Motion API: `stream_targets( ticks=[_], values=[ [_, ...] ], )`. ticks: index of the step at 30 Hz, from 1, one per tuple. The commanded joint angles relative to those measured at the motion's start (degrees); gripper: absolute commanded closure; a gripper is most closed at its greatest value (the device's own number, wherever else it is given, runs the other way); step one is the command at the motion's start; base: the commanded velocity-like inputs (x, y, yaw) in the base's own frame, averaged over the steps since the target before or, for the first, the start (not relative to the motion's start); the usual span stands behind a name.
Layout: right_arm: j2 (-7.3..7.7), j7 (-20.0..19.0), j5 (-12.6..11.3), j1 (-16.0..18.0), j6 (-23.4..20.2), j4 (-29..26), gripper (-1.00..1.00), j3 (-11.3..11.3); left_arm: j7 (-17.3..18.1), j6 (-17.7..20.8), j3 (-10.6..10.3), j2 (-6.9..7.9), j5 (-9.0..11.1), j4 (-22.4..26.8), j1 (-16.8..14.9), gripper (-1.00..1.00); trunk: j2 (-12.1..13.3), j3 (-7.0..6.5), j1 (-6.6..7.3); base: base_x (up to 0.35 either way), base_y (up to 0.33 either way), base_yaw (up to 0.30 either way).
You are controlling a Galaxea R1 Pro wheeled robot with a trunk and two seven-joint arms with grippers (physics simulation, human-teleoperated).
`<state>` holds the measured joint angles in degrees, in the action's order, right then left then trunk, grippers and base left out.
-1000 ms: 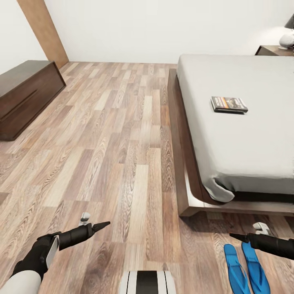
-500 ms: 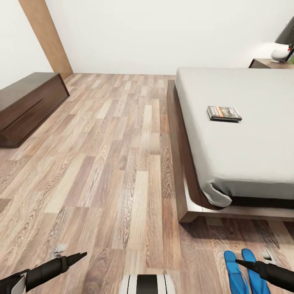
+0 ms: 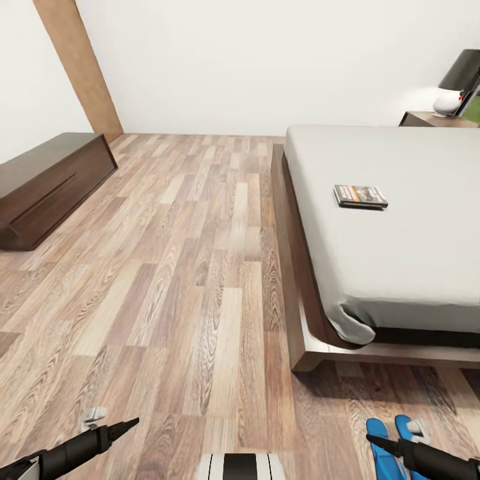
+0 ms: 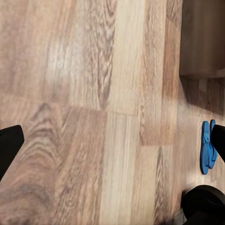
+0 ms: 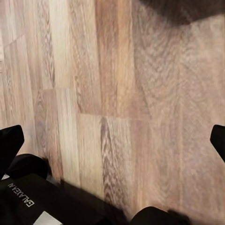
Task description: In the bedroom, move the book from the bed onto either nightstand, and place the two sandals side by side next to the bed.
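Note:
The book (image 3: 360,196), dark with an orange band, lies flat on the grey mattress of the bed (image 3: 400,253), near its left side. A dark nightstand (image 3: 427,119) stands beyond the bed's far corner. The two blue sandals (image 3: 387,448) lie close together on the floor off the bed's foot corner. They appear again in the left wrist view as sandals (image 4: 206,147), partly behind a fingertip. My right gripper (image 3: 383,443) hides part of them in the head view, open and empty. Open and empty too, my left gripper (image 3: 113,432) hangs over bare floor far to their left.
A long low dark bench (image 3: 47,180) runs along the left wall by a wooden post (image 3: 77,67). A lamp (image 3: 460,80) sits on the nightstand. Wood-plank floor (image 3: 200,253) spreads wide between bench and bed. My base (image 3: 240,467) shows at the bottom edge.
The whole picture has slid downward, so the camera has moved. More of the lamp and nightstand shows. Both grippers sit lower in the picture. Book and sandals lie where they were.

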<state>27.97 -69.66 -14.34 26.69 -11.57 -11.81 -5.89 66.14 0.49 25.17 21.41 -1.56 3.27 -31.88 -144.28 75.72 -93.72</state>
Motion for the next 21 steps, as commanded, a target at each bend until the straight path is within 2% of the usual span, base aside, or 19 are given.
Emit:
stream_targets(
  ticks=[1, 3, 10, 13, 21],
  values=[
    [-0.06, -0.19, -0.06, 0.03, -0.59, 0.04, -1.0, -0.28, 0.15, 0.05, 0.23, -0.01, -0.17, -0.01, -0.02, -1.0, -0.02, 0.04, 0.01, 0.0, 0.0, 0.0],
    [-0.14, -0.1, -0.07, 0.03, -0.57, 0.09, -1.0, -0.28, 0.15, 0.06, 0.23, -0.03, -0.16, -0.02, -0.02, -1.0, -0.02, 0.04, 0.01, 0.0, 0.0, 0.0],
    [-0.34, 0.05, -0.08, 0.03, -0.56, 0.12, -1.0, -0.27, 0.13, 0.12, 0.23, -0.13, -0.2, -0.02, -0.04, -1.0, 0.08, -1.51, 0.19, 0.0, 0.0, 0.0],
    [-1.1, 0.05, -0.08, 0.03, -0.56, 0.17, -1.0, -0.31, 0.08, 0.13, 0.23, -0.17, -0.2, -0.02, -0.03, -1.0, 0.12, -2.18, 0.27, 0.0, 0.0, 0.0],
    [-1.48, 0.23, -0.08, 0.03, -0.38, 0.26, -1.0, -0.35, 0.04, 0.13, 0.23, -0.53, -0.2, -0.02, -0.02, -1.0, 0.23, -3.95, 0.48, 0.0, 0.0, 0.0]
  ],
)
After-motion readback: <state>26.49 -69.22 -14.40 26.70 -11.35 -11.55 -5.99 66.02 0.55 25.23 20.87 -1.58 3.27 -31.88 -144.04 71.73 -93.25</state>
